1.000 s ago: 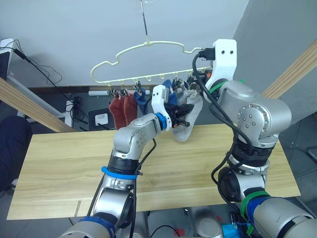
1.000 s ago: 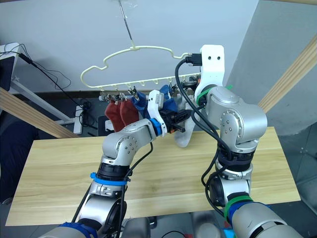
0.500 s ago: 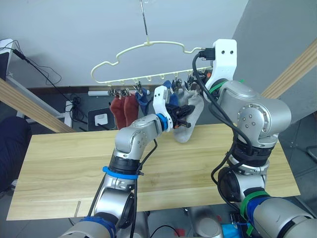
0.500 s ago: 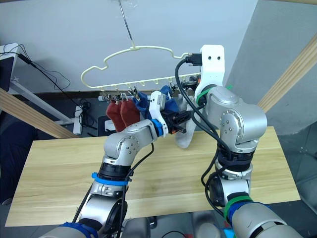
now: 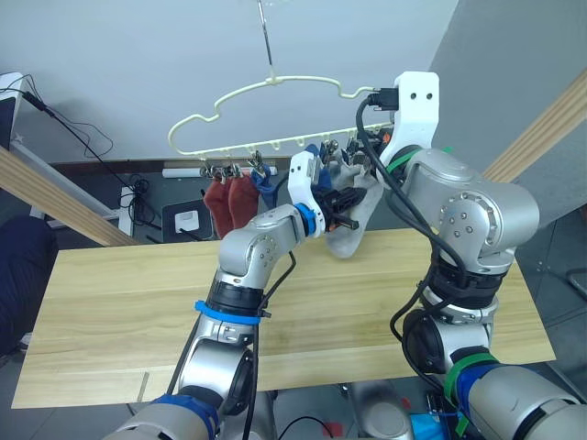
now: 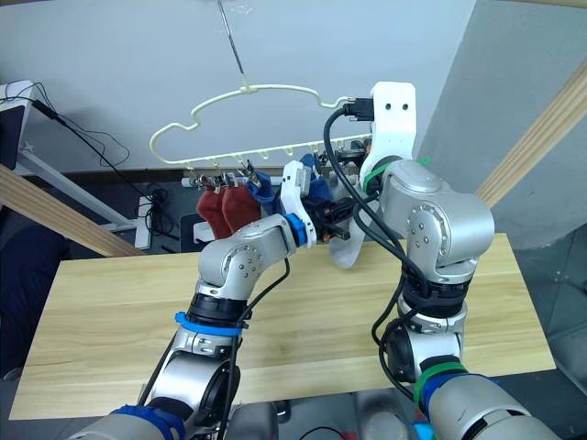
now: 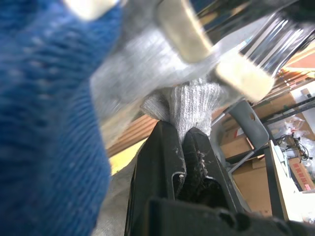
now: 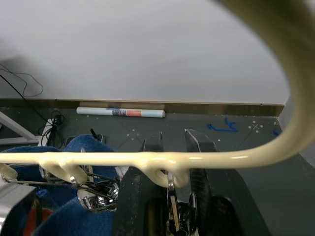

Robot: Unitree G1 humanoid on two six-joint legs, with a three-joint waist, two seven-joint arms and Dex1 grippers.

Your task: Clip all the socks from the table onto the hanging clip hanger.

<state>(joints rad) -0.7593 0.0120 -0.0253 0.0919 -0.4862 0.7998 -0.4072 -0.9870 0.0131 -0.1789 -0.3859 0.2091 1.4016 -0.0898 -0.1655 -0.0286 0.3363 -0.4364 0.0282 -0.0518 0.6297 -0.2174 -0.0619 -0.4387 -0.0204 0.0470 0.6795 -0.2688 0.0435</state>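
The pale yellow clip hanger [image 5: 275, 84] hangs from a hook above the table [image 5: 110, 302]. Two rust red socks [image 5: 229, 202] and a blue sock [image 5: 266, 188] dangle from its clips; a second blue sock [image 7: 44, 123] hangs close by my left hand. My left gripper [image 5: 353, 200] is shut on a light grey sock [image 5: 353, 227], pinching its knit cuff [image 7: 194, 105] just below the silver clips [image 7: 246, 78]. My right gripper [image 8: 172, 142] is at the hanger's right end, its fingers closed on a clip under the frame [image 8: 98, 158].
Slanted wooden beams stand at the left [image 5: 55, 197] and right [image 5: 541, 128]. Cables and a socket box [image 5: 188, 220] lie on the floor behind the table, along with a paper roll [image 8: 120, 112]. A grey wall is close behind the hanger.
My left gripper has risen and moved right with the grey sock, bringing its cuff nearer to the hanger's right clips. The right arm has stayed put.
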